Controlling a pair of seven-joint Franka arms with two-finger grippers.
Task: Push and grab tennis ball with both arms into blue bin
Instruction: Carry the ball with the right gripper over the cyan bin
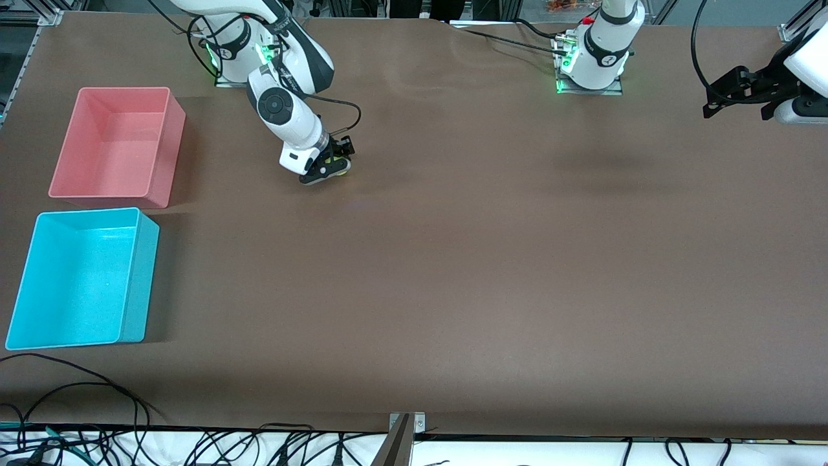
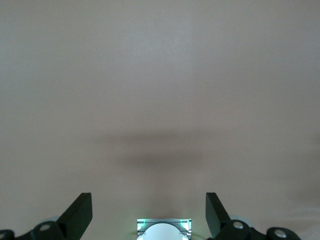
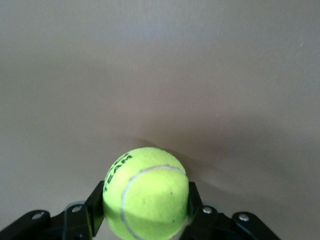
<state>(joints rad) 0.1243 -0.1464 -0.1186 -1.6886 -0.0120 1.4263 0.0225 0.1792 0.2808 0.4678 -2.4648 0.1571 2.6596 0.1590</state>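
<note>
The tennis ball (image 3: 146, 196) is yellow-green with dark lettering and sits between the fingers of my right gripper (image 3: 145, 205), which press on both its sides. In the front view my right gripper (image 1: 328, 169) is low at the brown table, near the right arm's base, and a bit of the ball (image 1: 338, 166) shows between its fingers. The blue bin (image 1: 143, 278) stands at the right arm's end of the table, nearer the front camera. My left gripper (image 1: 710, 100) is open, empty and held high over the left arm's end of the table; its fingers (image 2: 80, 212) show spread wide over bare table.
A pink bin (image 1: 171, 152) stands just beside the blue bin, farther from the front camera. Cables (image 1: 77, 414) lie along the table's front edge. The left arm's base (image 1: 592, 61) shows in the left wrist view (image 2: 164, 230) too.
</note>
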